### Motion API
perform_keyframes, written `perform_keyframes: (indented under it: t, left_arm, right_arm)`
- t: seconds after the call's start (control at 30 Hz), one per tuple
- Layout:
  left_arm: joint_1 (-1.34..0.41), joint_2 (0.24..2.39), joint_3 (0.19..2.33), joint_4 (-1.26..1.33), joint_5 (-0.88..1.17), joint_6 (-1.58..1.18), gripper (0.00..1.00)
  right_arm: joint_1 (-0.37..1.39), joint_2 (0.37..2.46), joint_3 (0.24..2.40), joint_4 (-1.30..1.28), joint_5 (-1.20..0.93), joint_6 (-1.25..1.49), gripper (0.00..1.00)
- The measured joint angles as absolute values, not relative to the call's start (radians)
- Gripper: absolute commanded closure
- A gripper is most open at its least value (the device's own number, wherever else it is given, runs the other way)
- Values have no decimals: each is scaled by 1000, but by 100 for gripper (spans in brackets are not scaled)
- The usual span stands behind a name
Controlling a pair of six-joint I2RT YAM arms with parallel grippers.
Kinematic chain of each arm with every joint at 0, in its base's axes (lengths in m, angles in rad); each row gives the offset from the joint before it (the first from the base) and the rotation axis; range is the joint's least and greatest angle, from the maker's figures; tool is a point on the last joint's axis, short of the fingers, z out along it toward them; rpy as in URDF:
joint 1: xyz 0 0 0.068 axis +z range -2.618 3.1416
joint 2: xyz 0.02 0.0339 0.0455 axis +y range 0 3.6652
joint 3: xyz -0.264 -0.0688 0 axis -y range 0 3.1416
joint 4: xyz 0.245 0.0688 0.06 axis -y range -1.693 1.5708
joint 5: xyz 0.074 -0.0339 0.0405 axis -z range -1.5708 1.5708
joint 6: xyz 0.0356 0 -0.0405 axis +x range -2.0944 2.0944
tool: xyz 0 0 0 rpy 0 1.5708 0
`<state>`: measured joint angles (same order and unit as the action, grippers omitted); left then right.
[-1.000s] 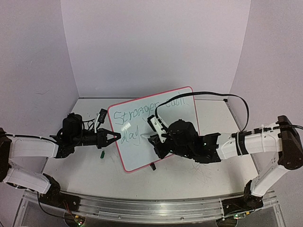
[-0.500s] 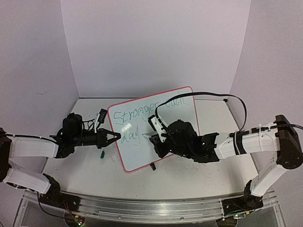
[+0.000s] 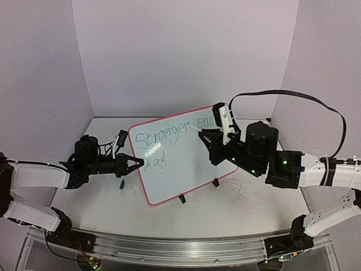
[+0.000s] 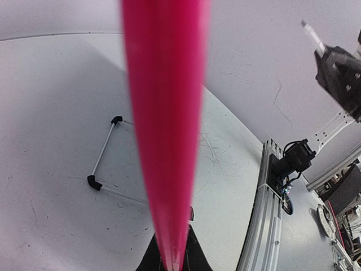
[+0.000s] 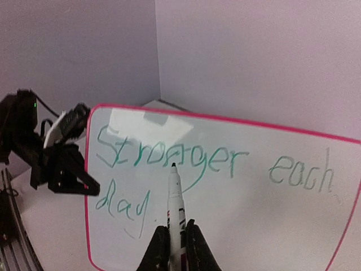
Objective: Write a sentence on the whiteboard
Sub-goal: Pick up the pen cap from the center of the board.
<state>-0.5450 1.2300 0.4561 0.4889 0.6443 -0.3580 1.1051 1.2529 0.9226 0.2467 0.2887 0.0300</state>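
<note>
The whiteboard [image 3: 180, 169], white with a pink rim, stands tilted on the table. On it the sentence [image 5: 169, 161] reads "Stronger each day" in green, over two lines. My left gripper [image 3: 138, 163] is shut on the board's left rim [image 4: 166, 113], which fills the left wrist view. My right gripper [image 3: 207, 137] hangs over the board's upper right, shut on a white marker [image 5: 176, 209]. The marker's tip points at the writing and appears to be off the surface.
A small green cap [image 3: 120, 184] lies on the table left of the board. Two black clip feet [image 3: 181, 198] sit on the board's near edge. A black cable [image 3: 282, 96] loops above the right arm. Walls close in at the back and sides, and a metal rail [image 3: 169, 248] runs along the front.
My right gripper has lifted with the marker from beside "day" and moved up and right to the board's upper right. The left gripper and the board have not moved.
</note>
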Motion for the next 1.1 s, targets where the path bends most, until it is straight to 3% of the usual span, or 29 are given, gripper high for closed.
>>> perform_keyframes:
  t: [0.4,0.67,0.83,0.87,0.93,0.97,1.1]
  left_arm:
    - [-548,1229,456,461,544,-318,80]
    - [-542,1189,456,439,504,-310,55]
    - [-541,1087,433,382,479,-311,46]
    - [-541,1059,428,368,471,-311,42]
    - [-541,997,423,329,455,-311,23]
    - [-541,967,421,312,445,-319,20]
    - [-541,849,415,246,363,-383,19]
  right_arm:
    - [1083,1115,920,156,502,-16,100]
    - [1083,1082,920,151,513,-14,100]
    - [1083,1083,920,148,513,-14,100]
    - [1083,1084,920,148,514,-15,100]
    - [1083,1086,920,148,515,-15,100]
    - [1083,1089,920,148,515,-15,100]
    - [1083,1101,920,147,520,-18,100]
